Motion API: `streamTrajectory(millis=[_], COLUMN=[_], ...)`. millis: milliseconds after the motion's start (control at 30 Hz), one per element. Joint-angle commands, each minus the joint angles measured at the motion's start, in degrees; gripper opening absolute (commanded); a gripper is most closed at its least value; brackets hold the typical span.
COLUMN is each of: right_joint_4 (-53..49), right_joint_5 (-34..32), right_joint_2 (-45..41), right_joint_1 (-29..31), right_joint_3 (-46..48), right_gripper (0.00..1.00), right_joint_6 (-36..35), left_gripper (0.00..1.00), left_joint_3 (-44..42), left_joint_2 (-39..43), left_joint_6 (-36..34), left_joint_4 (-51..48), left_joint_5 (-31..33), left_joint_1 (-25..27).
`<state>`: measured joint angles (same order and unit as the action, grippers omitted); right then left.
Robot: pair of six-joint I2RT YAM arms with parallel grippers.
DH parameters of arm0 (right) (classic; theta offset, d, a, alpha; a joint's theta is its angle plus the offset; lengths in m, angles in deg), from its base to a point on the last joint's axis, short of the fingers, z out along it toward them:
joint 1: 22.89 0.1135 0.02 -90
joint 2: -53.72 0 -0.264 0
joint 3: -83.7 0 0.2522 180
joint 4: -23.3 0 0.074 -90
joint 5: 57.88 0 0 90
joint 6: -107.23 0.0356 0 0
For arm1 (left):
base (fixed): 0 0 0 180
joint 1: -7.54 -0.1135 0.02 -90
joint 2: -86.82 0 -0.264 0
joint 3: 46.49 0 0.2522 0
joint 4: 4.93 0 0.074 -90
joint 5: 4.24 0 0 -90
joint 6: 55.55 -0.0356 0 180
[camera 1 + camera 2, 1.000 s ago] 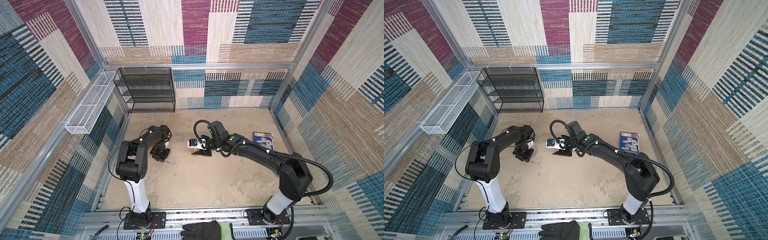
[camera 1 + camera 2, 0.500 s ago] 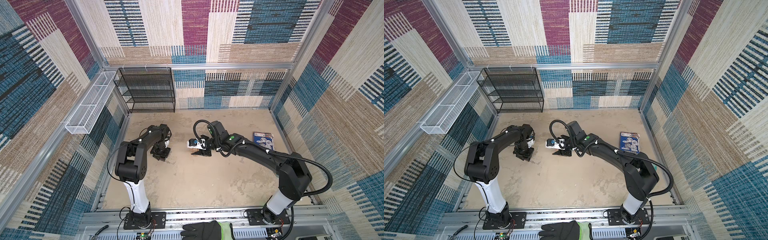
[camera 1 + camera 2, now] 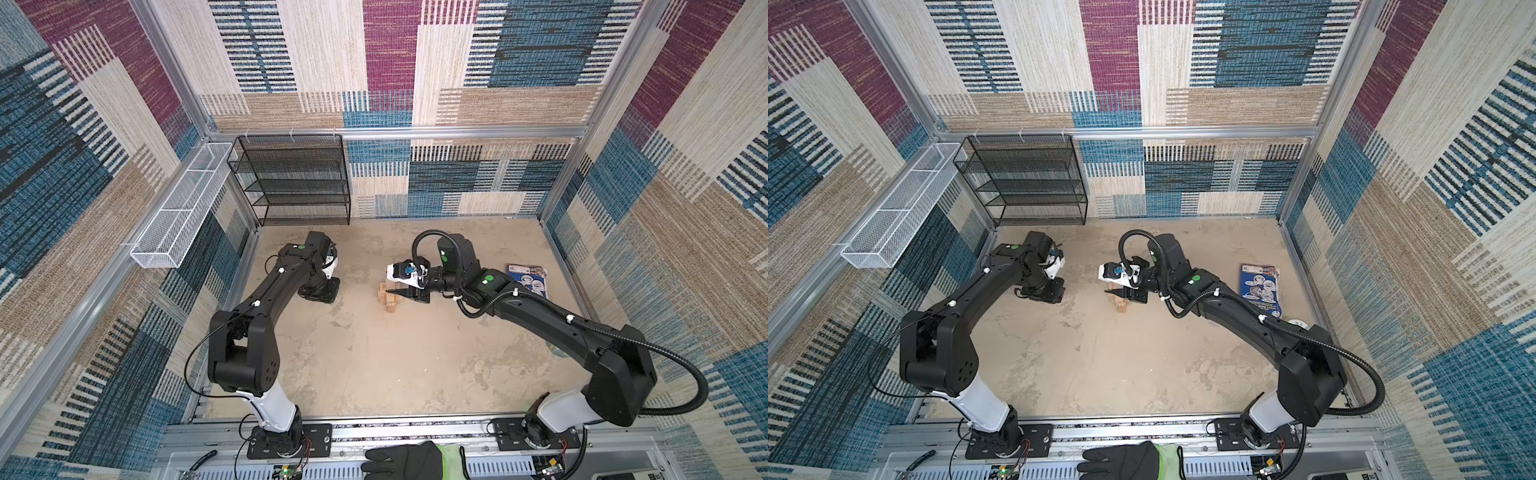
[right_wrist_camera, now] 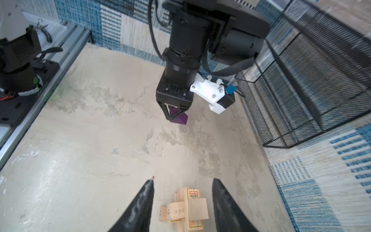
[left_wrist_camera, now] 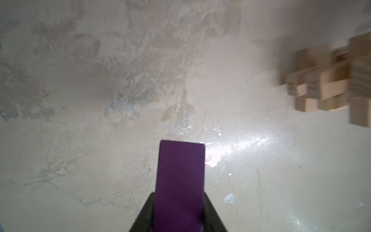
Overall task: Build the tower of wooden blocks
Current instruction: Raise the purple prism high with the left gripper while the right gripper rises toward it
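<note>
The left pincer is pinching the purple wedge over the counter, near the black mesh rack. The right pincer, spread, is hanging over the tower mid-counter, while a blue booklet is lying well off to the right.

The wedge is purple; the blocks pale tan, some with orange print. The tabletop is mottled beige, the booklet blue and white.

Layout of the table.
Tower near the centre; wedge apart on its left; booklet at the right edge; rack in the back left corner.
</note>
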<state>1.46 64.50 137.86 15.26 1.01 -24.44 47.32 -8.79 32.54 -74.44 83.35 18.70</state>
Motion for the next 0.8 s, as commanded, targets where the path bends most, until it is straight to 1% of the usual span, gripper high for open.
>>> streamTrajectory(millis=[0,133,233,333,400,433,500,567,600,667,767], right_joint_4=[10.3,18.2,22.7,25.2,27.0,27.7,29.6,33.1,35.4,40.7,47.6], right_joint_5=[-0.9,-3.3,-5.4,-8.0,-9.6,-9.2,-6.2,-1.9,0.3,3.6,7.8], right_joint_2=[-2.9,-6.0,-7.4,-7.7,-7.6,-7.4,-7.2,-7.1,-7.1,-7.1,-6.7], right_joint_1=[-1.2,-2.5,-2.8,-2.9,-3.2,-3.4,-3.6,-3.7,-3.8,-3.8,-3.9], right_joint_3=[1.6,4.0,5.1,4.6,3.6,3.1,2.3,2.5,2.7,3.4,3.7], right_gripper=[0.49,0.49,0.46,0.43,0.41,0.40,0.42,0.48,0.52,0.53,0.61], right_joint_6=[7.3,14.7,20.3,26.2,32.1,34.1,37.3,39.5,40.8,43.8,48.8], left_gripper=[0.00,0.00,0.00,0.00,0.00,0.00,0.00,0.00,0.00,0.00,0.00], left_joint_3=[2.0,3.9,4.2,3.1,1.5,0.6,-1.7,-4.0,-5.4,-8.0,-12.2], left_joint_2=[2.4,5.6,8.7,12.3,15.2,16.4,19.2,21.6,22.7,24.7,27.1], left_joint_6=[0.8,0.9,1.6,2.7,4.1,5.1,8.1,11.2,13.2,17.3,23.0], left_joint_4=[3.1,7.1,12.1,19.8,26.5,29.7,37.7,45.5,49.9,58.3,70.4], left_joint_5=[-3.7,-7.3,-12.1,-18.1,-22.4,-24.2,-27.7,-30.2,-32.7,-34.9,-38.5], left_joint_1=[0.0,0.0,0.0,0.0,0.0,0.0,0.0,0.0,0.0,0.0,0.1])
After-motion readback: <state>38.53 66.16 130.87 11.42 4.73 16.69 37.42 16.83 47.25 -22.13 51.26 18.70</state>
